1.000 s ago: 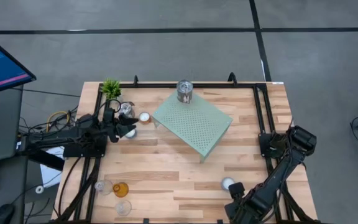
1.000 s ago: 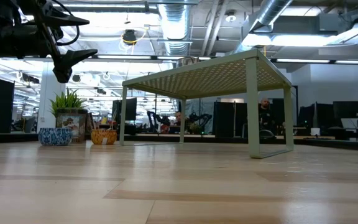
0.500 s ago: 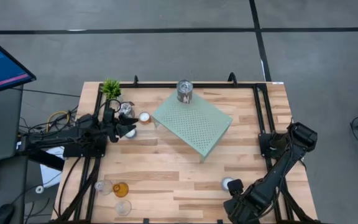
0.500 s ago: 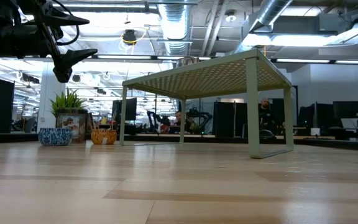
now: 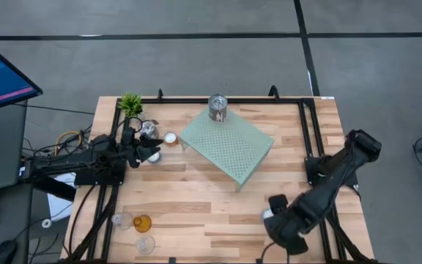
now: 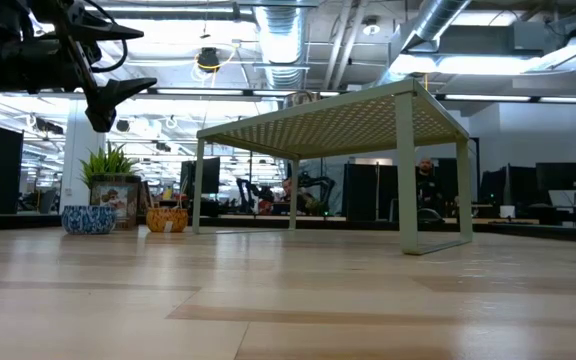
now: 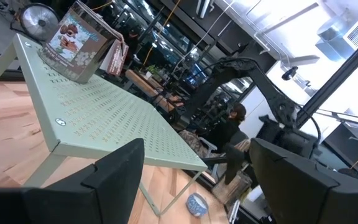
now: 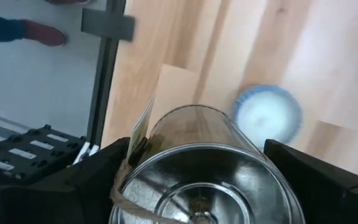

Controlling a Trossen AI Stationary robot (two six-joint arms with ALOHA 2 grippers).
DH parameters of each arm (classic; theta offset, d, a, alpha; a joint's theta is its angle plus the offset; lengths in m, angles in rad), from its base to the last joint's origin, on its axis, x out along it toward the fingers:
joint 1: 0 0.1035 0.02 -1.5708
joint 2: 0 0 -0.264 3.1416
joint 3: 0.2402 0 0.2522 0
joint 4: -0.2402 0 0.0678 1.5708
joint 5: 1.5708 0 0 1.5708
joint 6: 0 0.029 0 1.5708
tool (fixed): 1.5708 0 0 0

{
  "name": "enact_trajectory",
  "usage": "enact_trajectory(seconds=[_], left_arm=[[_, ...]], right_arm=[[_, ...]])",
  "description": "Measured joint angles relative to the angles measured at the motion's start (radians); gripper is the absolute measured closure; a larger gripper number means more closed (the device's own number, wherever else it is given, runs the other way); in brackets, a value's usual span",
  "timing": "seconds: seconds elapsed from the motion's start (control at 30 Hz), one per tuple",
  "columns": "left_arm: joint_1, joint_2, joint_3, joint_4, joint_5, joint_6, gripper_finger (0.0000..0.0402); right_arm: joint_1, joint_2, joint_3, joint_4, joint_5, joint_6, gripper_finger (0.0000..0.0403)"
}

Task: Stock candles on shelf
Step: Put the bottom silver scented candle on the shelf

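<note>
a shiny silver tin (image 8: 204,171) is held between the fingers of the right gripper (image 5: 278,213) near the table's front edge, beside a white tealight (image 8: 268,112). another tin (image 5: 217,107) is seen on the mint-green shelf (image 5: 229,149). the left gripper (image 5: 149,149) is held open and empty near the plant (image 5: 130,103).

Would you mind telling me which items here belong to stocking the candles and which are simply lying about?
Job: shelf; silver tin on it; second tin in the right gripper; front tealight; back tealight by the open left gripper; clear holders; amber holder.
Lying about: potted plant; monitor; cables.
</note>
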Motion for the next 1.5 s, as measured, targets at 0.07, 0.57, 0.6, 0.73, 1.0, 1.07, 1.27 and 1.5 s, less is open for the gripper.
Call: enact_trajectory(seconds=[0.07,0.57,0.6,0.73,1.0,1.07,1.27,1.5], left_arm=[[0.000,0.000,0.000,0.000,0.000,0.000,0.0108],[0.000,0.000,0.000,0.003,0.000,0.000,0.0108],[0.000,0.000,0.000,0.003,0.000,0.000,0.0108],[0.000,0.000,0.000,0.003,0.000,0.000,0.0108],[0.000,0.000,0.000,0.004,0.000,0.000,0.0108],[0.000,0.000,0.000,0.003,0.000,0.000,0.0108],[0.000,0.000,0.000,0.004,0.000,0.000,0.0108],[0.000,0.000,0.000,0.008,0.000,0.000,0.0108]], right_arm=[[-0.030,-0.032,0.000,-0.022,0.003,-0.014,0.0071],[-0.261,-0.202,0.000,-0.133,0.008,-0.135,0.0068],[-0.279,-0.206,0.000,-0.140,0.011,-0.147,0.0062],[-0.354,-0.222,0.002,-0.147,0.024,-0.206,0.0052],[-0.485,-0.212,0.117,-0.202,0.025,-0.352,0.0114],[-0.510,-0.212,0.137,-0.228,0.025,-0.358,0.0127],[-0.451,-0.238,0.100,-0.270,0.067,-0.298,0.0138],[-0.301,-0.347,-0.067,-0.229,0.282,-0.173,0.0138]])
